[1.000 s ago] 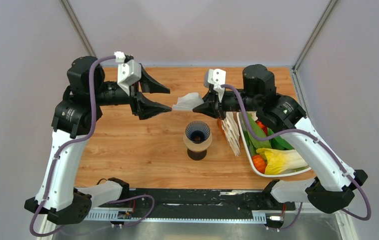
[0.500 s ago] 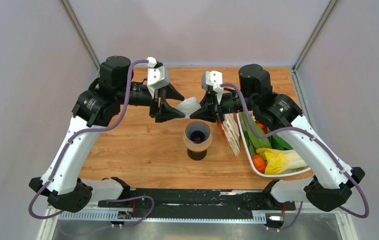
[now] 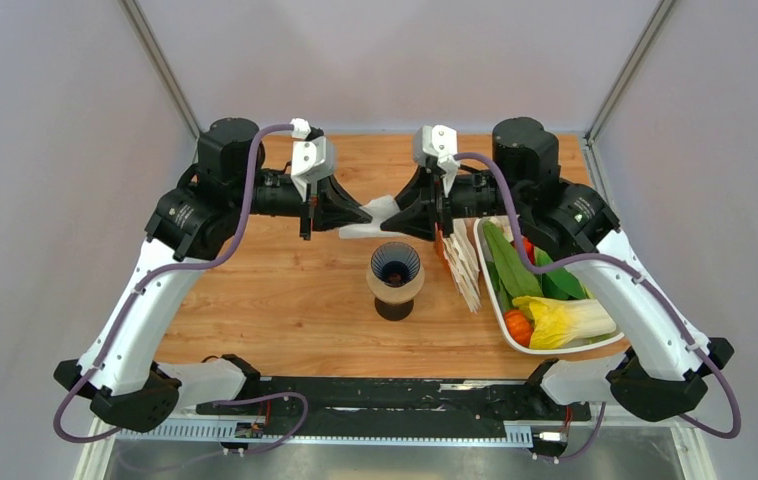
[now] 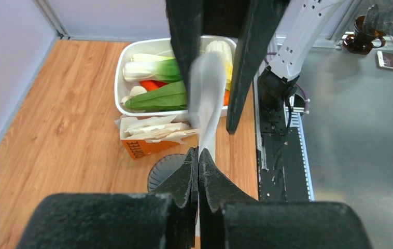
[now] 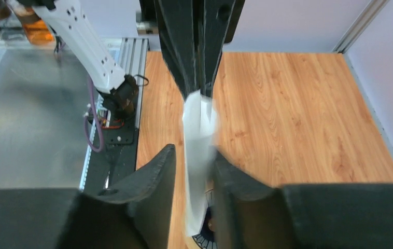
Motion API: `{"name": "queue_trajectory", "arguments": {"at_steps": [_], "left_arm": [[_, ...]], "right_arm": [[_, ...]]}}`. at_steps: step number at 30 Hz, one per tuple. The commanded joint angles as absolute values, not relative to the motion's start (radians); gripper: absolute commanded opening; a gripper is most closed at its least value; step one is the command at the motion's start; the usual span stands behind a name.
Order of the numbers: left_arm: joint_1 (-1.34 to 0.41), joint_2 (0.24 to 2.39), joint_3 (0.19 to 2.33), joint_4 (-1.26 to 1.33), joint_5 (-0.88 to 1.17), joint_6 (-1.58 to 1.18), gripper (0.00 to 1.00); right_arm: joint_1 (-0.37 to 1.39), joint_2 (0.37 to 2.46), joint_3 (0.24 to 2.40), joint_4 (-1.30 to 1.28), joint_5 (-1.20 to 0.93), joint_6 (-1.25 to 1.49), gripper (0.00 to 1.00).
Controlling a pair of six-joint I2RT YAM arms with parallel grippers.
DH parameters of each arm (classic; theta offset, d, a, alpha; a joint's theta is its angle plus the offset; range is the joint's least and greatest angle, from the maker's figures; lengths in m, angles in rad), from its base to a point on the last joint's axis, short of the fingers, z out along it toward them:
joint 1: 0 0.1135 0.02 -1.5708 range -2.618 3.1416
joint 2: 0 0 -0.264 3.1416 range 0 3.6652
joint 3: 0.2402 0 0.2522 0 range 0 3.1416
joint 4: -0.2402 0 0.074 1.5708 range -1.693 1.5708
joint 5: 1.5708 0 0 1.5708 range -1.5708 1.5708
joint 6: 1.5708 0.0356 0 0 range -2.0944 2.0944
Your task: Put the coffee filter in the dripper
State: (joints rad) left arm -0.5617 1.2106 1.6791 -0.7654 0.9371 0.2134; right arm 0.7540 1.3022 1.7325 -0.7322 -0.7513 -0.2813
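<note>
The white coffee filter [image 3: 381, 209] hangs in the air between my two grippers, just behind the dripper [image 3: 395, 264]. My left gripper [image 3: 364, 216] is shut on the filter's near edge; in the left wrist view its jaws [image 4: 198, 152] pinch the paper [image 4: 207, 93]. My right gripper [image 3: 402, 209] stands open around the filter's other end. In the right wrist view the filter [image 5: 198, 140] passes between the parted fingers of the right gripper [image 5: 194, 153]. The navy ribbed dripper [image 4: 162, 174] sits below on a tan ring over a dark vessel.
An orange box with an upright stack of filters [image 3: 462, 262] stands right of the dripper. A white tray [image 3: 501, 318] of vegetables lies at the right. The arm bases and a black rail [image 3: 375, 395] line the near edge. Grey walls close in the back and sides.
My left gripper has swung in from the left and shut on the filter. My right gripper, which held the filter, has opened its jaws around it.
</note>
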Motion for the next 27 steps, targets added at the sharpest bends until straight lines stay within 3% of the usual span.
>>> {"name": "queue_trajectory", "arguments": {"at_steps": [1, 2, 3, 6, 7, 8, 9, 10, 11, 14, 17, 19, 20, 22, 27], "left_arm": [[-0.566, 1.195, 1.674, -0.730, 0.965, 0.206, 0.00], [-0.567, 1.195, 1.675, -0.729, 0.965, 0.205, 0.00], [-0.567, 1.195, 1.675, -0.729, 0.965, 0.205, 0.00], [-0.566, 1.194, 1.673, -0.732, 0.960, 0.206, 0.00], [-0.567, 1.193, 1.670, -0.734, 0.959, 0.209, 0.00], [-0.567, 1.193, 1.669, -0.737, 0.961, 0.211, 0.00], [-0.567, 1.193, 1.665, -0.737, 0.961, 0.212, 0.00], [-0.567, 1.193, 1.664, -0.738, 0.962, 0.212, 0.00], [-0.567, 1.194, 1.664, -0.738, 0.964, 0.212, 0.00], [-0.566, 1.199, 1.664, -0.739, 0.964, 0.221, 0.00], [-0.566, 1.207, 1.675, -0.749, 0.954, 0.251, 0.00], [-0.566, 1.215, 1.692, -0.766, 0.956, 0.266, 0.00], [-0.567, 1.219, 1.696, -0.777, 0.959, 0.272, 0.00], [-0.566, 1.229, 1.714, -0.784, 0.965, 0.272, 0.00], [-0.566, 1.260, 1.766, -0.805, 0.975, 0.262, 0.00]], "right_arm": [[0.752, 1.309, 1.810, -0.670, -0.735, -0.241, 0.18], [0.748, 1.310, 1.813, -0.670, -0.741, -0.245, 0.05], [0.744, 1.310, 1.812, -0.671, -0.750, -0.249, 0.00], [0.727, 1.307, 1.814, -0.666, -0.783, -0.249, 0.00], [0.727, 1.307, 1.818, -0.666, -0.783, -0.245, 0.09], [0.727, 1.308, 1.822, -0.666, -0.785, -0.243, 0.31], [0.727, 1.308, 1.825, -0.663, -0.784, -0.239, 0.44], [0.727, 1.309, 1.828, -0.657, -0.784, -0.235, 0.46], [0.727, 1.310, 1.832, -0.654, -0.784, -0.233, 0.41], [0.726, 1.310, 1.833, -0.649, -0.804, -0.245, 0.01], [0.710, 1.301, 1.818, -0.636, -0.817, -0.224, 0.00], [0.688, 1.296, 1.800, -0.636, -0.820, -0.199, 0.43], [0.680, 1.290, 1.785, -0.638, -0.824, -0.191, 0.59], [0.677, 1.277, 1.739, -0.658, -0.828, -0.206, 0.67], [0.678, 1.258, 1.653, -0.744, -0.850, -0.295, 0.66]]}}
